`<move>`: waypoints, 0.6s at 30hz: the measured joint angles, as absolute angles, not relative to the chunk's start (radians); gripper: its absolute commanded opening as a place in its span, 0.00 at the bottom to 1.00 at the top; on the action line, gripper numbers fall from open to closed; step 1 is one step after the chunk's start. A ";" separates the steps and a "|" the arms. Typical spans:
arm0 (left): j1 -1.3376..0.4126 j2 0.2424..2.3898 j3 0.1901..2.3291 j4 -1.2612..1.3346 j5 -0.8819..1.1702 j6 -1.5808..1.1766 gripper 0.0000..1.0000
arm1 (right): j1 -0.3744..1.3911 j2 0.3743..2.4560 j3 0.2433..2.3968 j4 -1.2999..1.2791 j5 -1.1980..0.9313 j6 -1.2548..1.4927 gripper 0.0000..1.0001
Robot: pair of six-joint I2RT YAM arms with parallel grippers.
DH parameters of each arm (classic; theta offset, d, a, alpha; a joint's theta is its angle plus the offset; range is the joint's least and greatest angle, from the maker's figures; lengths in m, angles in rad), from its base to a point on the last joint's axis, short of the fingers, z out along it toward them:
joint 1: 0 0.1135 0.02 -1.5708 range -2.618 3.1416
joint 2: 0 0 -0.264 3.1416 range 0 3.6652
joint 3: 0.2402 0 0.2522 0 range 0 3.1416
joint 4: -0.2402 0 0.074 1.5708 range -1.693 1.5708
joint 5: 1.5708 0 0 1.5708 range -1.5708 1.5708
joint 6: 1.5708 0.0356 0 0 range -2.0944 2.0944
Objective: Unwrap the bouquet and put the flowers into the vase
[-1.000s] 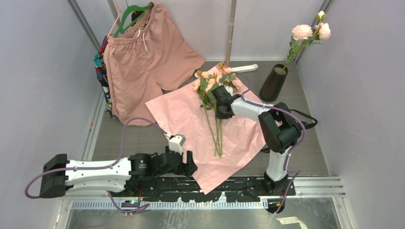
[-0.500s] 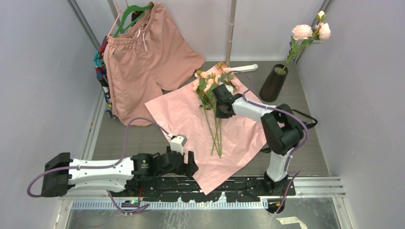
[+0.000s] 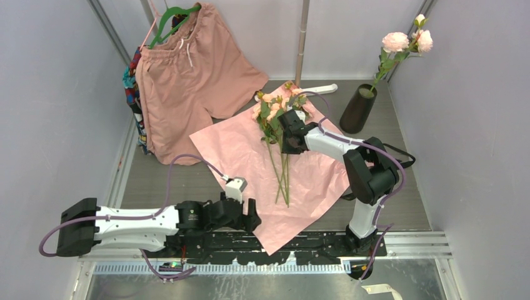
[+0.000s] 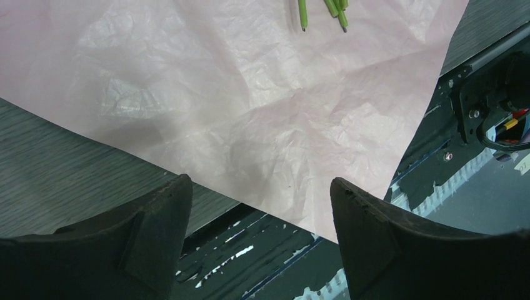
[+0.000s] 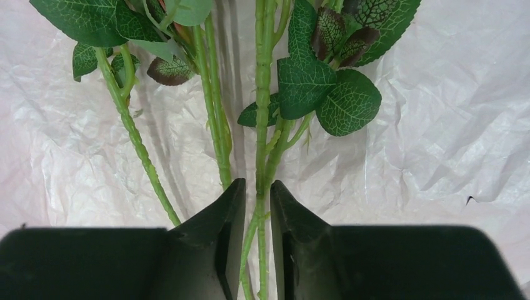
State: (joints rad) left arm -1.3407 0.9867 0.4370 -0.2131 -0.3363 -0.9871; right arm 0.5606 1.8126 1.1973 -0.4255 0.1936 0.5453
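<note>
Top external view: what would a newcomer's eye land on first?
The big sheet of pink paper spread flat mid-table, with the flowers lying loose on it. The right end effector straddles one stem. At back right, the black vase already holds two paler blooms.

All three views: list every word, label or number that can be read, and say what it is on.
Nothing reads clearly.
Left arm: faint dark print on its white link, too small to read.
White tag at the left wrist view's right edge: blurred, unreadable.
Pink paper and flower stems: no text.
</note>
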 measured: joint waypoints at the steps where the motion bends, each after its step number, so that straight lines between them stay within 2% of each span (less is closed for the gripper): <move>1: -1.341 0.984 0.437 -0.213 -0.337 -0.987 0.82 | 0.561 1.813 1.197 -0.426 0.192 0.545 0.22; 3: -1.341 0.975 0.437 -0.214 -0.337 -0.987 0.82 | 0.561 1.813 1.197 -0.426 0.190 0.544 0.17; 6: -1.341 0.957 0.437 -0.214 -0.338 -0.987 0.81 | 0.561 1.813 1.197 -0.424 0.186 0.546 0.16; 10: -1.341 0.938 0.434 -0.215 -0.340 -0.987 0.82 | 0.561 1.813 1.197 -0.423 0.182 0.547 0.29; 14: -1.341 0.932 0.430 -0.215 -0.340 -0.987 0.81 | 0.561 1.815 1.197 -0.421 0.181 0.547 0.31; 18: -1.341 0.921 0.427 -0.222 -0.341 -0.987 0.81 | 0.561 1.831 1.198 -0.417 0.180 0.547 0.27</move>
State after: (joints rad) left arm -1.3407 0.9211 0.4274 -0.2218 -0.3408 -0.9871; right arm 0.5606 1.8313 1.1976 -0.4168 0.1799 0.5472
